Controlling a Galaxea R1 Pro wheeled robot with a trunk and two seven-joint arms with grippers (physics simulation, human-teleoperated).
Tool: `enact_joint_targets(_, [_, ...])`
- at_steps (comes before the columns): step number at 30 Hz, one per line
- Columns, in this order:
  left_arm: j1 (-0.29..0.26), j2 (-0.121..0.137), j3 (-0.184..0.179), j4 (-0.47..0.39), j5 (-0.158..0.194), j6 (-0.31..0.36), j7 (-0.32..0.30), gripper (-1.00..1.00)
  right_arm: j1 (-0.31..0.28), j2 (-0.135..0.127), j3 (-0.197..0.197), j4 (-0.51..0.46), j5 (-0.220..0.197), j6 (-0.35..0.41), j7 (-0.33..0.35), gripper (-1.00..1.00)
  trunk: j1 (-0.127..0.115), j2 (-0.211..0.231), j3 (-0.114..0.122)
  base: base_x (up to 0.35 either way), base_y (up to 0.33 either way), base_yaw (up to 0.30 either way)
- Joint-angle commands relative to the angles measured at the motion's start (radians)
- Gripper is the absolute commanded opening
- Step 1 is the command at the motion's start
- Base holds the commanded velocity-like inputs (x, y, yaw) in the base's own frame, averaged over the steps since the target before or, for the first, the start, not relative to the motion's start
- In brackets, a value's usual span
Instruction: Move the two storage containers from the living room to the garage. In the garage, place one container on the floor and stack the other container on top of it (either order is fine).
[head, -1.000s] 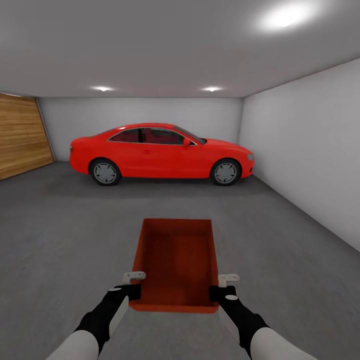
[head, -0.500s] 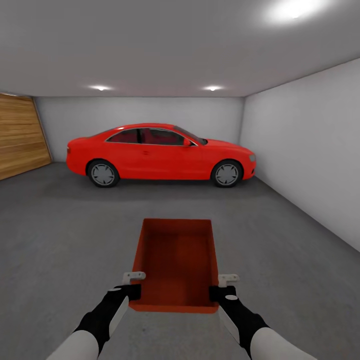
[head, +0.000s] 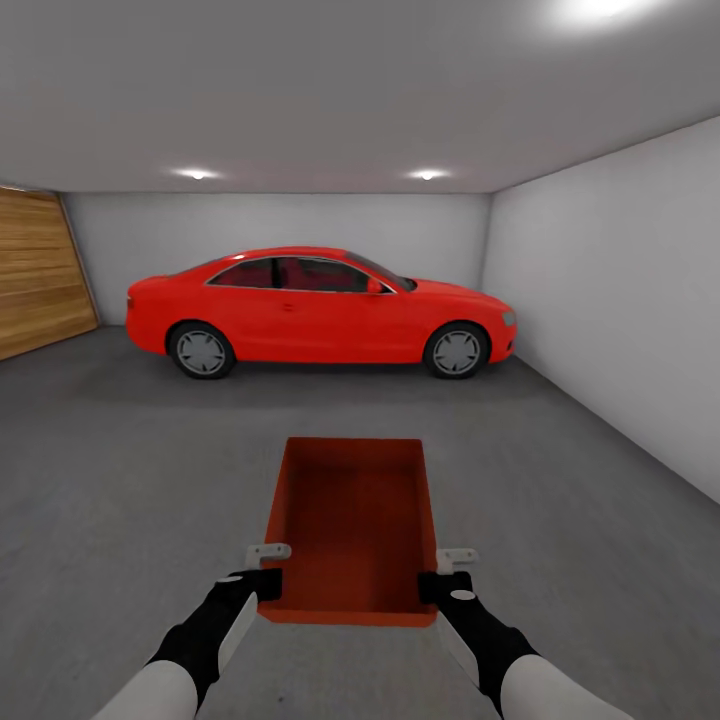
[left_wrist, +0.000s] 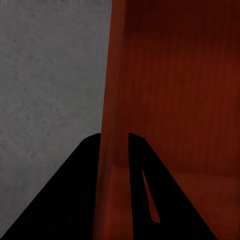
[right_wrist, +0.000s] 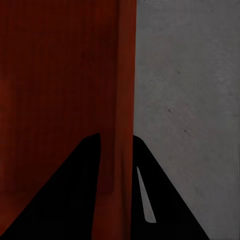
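I am in the garage with one orange-red storage container (head: 352, 525) held out in front of me, above the dark grey concrete floor (head: 120, 480). My left gripper (head: 268, 570) is shut on the container's left wall (left_wrist: 116, 100), near its nearest corner. My right gripper (head: 440, 572) is shut on the right wall (right_wrist: 125, 90) in the same way. Both wrist views show a wall pinched between two black fingers (left_wrist: 85, 190) (right_wrist: 155, 200). The container is open on top and nothing lies in it. The second container is out of view.
A red coupe car (head: 320, 310) is parked side-on across the far end. A plain grey-white wall (head: 620, 300) runs along the right. A wood-panelled door (head: 40, 270) stands at the far left. Open concrete lies between me and the car.
The whole picture has shifted slightly: the car looks a little larger and the wood door slides left, so the camera has moved forward. The container and both grippers keep their place relative to me.
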Motion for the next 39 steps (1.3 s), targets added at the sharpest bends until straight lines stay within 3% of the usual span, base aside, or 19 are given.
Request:
enact_joint_targets(1, [0.0,0.002,0.008,0.0,-0.006,0.007,0.012,-1.0,-0.001,-0.008,-0.037,-0.004,0.013,-0.04,-0.032,-1.0,0.001,-0.001,0.0,0.319,0.0,0.0])
enact_joint_targets(39, [0.0,0.002,0.008,-0.002,-0.006,0.007,0.012,-1.0,-0.001,-0.008,-0.038,-0.004,0.013,-0.041,-0.033,-1.0,0.001,-0.001,0.0,0.32,0.0,0.0])
